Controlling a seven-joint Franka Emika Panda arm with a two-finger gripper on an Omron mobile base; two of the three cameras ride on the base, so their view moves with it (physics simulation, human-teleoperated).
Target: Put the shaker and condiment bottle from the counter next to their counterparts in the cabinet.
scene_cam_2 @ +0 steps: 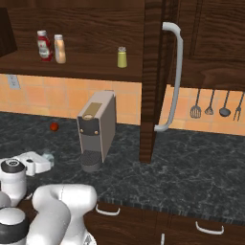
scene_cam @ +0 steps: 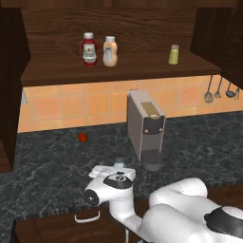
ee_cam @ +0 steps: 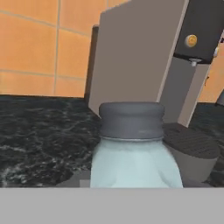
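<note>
The pale blue-grey shaker (ee_cam: 131,153) with its grey cap stands upright on the dark counter, very close to the hand camera. My gripper (scene_cam: 117,170) (scene_cam_2: 44,161) sits low at the shaker (scene_cam: 119,163) (scene_cam_2: 48,156), and its fingertips are hidden, so its state is unclear. On the cabinet shelf (scene_cam: 118,71) (scene_cam_2: 81,69) the peach-orange condiment bottle (scene_cam: 110,51) (scene_cam_2: 60,49) stands right beside the red sauce bottle (scene_cam: 88,50) (scene_cam_2: 44,45). The yellow-green shaker (scene_cam: 173,54) (scene_cam_2: 122,57) stands alone further right on the shelf.
A grey coffee machine (scene_cam: 146,126) (scene_cam_2: 97,127) (ee_cam: 144,65) stands just behind and right of the shaker. A small red ball (scene_cam: 82,137) (scene_cam_2: 54,127) lies by the tiled wall. An open cabinet door with a long handle (scene_cam_2: 173,76) juts out at right, with utensils (scene_cam_2: 210,107) hanging beyond it.
</note>
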